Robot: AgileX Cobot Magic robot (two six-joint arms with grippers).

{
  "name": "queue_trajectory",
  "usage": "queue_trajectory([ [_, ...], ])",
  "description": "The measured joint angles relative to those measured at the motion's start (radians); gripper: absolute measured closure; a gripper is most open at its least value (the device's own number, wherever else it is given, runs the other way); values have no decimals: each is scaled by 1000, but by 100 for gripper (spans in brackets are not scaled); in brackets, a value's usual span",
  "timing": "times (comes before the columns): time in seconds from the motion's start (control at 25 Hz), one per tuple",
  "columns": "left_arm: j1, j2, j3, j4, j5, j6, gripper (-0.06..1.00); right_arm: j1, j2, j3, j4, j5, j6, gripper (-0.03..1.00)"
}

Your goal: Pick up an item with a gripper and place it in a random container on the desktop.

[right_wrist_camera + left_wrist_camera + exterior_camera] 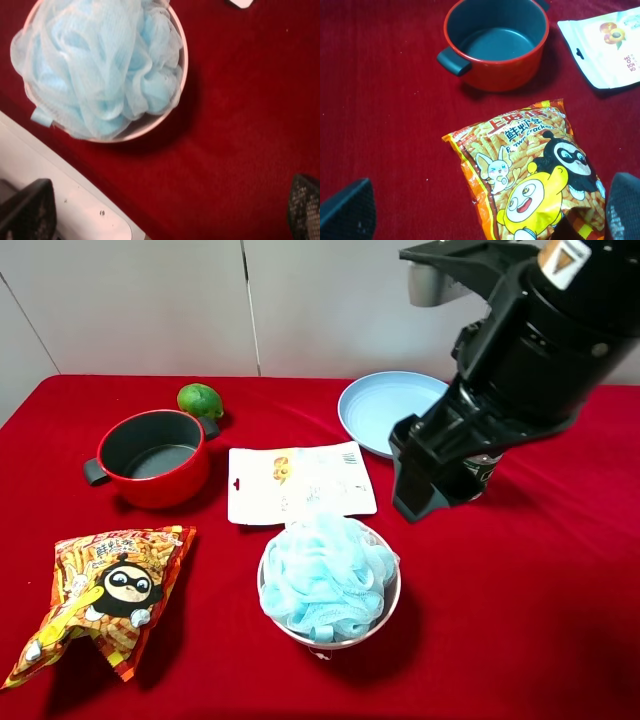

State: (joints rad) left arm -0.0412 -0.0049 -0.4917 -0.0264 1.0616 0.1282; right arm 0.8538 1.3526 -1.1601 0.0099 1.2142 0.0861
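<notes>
The light blue mesh pouf [325,578] sits inside the pale pink bowl [335,638] on the red cloth, near the front middle. In the right wrist view the pouf [100,65] fills the bowl [184,55] and its ribbon end hangs over the rim. My right gripper [430,478] hangs above the cloth to the right of and behind the bowl. It is open and empty, and its fingers stand wide apart in its wrist view [165,207]. My left gripper [485,212] is open and empty above a snack bag. It does not show in the exterior high view.
A red pot [155,455] with a grey inside stands at the left, with a green fruit [200,400] behind it. A white packet [300,483] lies just behind the bowl. A light blue plate [385,410] lies at the back. An orange snack bag [110,595] lies front left.
</notes>
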Motion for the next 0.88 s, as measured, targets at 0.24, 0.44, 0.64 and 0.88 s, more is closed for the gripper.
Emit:
queue_trajectory([
  [0.24, 0, 0, 0, 0, 0, 0, 4, 0, -64, 89, 11, 1, 0, 28],
  [0.44, 0, 0, 0, 0, 0, 0, 4, 0, -128, 159, 11, 2, 11, 28],
  [0.64, 0, 0, 0, 1, 0, 0, 4, 0, -178, 213, 11, 1, 42, 28],
  [0.88, 0, 0, 0, 1, 0, 0, 4, 0, -247, 303, 11, -77, 49, 28],
])
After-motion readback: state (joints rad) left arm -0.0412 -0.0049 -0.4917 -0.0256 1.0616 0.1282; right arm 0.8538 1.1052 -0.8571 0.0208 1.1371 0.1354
